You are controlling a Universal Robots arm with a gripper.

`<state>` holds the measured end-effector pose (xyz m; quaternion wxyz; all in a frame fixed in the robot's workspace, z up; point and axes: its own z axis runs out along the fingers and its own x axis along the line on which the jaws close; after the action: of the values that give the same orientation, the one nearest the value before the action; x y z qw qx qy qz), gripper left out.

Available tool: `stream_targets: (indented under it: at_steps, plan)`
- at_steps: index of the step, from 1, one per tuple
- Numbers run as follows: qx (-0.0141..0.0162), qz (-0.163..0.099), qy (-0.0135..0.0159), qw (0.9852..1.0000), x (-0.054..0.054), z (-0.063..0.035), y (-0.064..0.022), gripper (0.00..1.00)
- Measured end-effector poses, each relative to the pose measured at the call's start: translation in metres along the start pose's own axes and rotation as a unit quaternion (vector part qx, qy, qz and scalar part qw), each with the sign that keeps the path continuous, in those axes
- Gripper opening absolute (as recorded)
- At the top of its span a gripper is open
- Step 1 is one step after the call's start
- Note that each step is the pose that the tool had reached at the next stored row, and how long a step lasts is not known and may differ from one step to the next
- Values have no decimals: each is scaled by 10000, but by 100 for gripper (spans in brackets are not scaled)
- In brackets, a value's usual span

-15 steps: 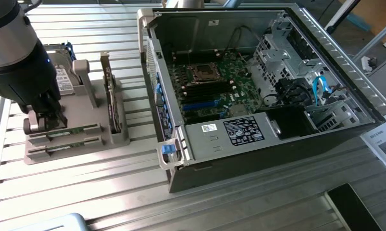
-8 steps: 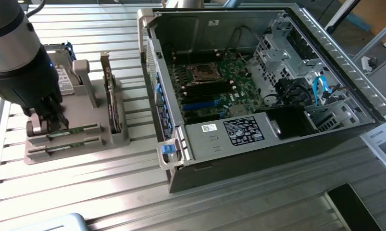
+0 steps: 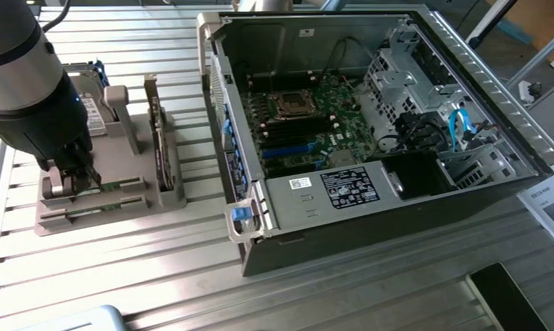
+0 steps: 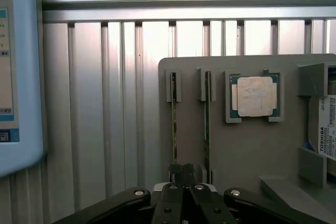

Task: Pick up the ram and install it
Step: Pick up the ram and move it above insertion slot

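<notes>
Work surface: ribbed silver aluminium-profile table (image 3: 166,269), slats catching bright glare along the ridges. White printed sheet (image 3: 551,210) at the exterior view's right edge; flat black panel (image 3: 507,296) near it.

So the exterior cam sits up high, off the arm (image 3: 19,76), tilted down across the ribbed counter (image 3: 120,276). It's far enough back to take in the whole open computer case (image 3: 304,200) mid-shot, plus the grey parts holder (image 3: 120,207) over at the exterior view's left, where the arm crowds the corner. The wrist cam rides right behind the gripper (image 4: 182,170) and looks along it, pretty much square-on to the counter, way closer in, so the holder shows in plan with the gripper's tips poking into the shot. Overlap between the two views: the holder, the gripper over it, and the counter slats just beside it.
</notes>
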<state>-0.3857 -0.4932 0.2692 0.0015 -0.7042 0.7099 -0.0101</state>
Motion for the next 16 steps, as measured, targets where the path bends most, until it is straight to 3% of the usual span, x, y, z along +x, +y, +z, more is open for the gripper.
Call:
stream_targets:
  at_steps: [11, 16]
  plan:
    - [0, 0, 0, 10000, -1, 125, 1, 11]
    - [0, 0, 0, 10000, -1, 128, 1, 11]
